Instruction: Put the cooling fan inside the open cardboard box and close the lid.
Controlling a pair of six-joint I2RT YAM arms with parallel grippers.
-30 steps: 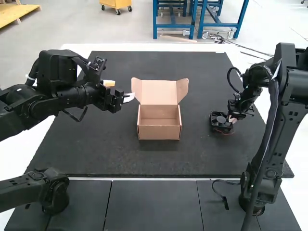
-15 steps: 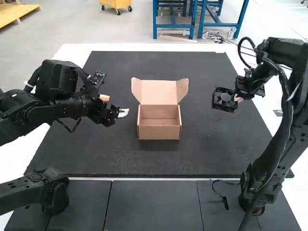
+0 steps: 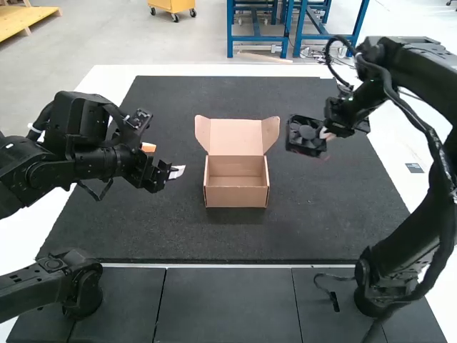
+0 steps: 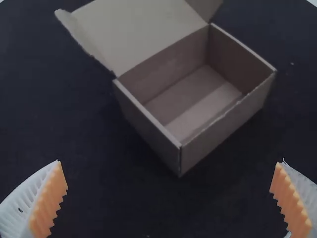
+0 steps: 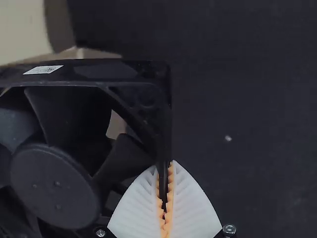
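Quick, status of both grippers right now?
Left gripper: open, holding nothing.
Right gripper: closed on the cooling fan.

Bright and even from overhead in the high view, flat on the matte black mat [image 3: 143, 229]. Just a short, soft shadow at the near foot of the cardboard box [image 3: 236, 182]. Dark arms left of the box hard to part from the mat. Crisp on the box in the left wrist view, slightly soft on the ribbed fingers [image 4: 44, 203] nearest the lens. Dim in the right wrist view: cooling fan [image 5: 54, 183] black on black, close, a little blurred.
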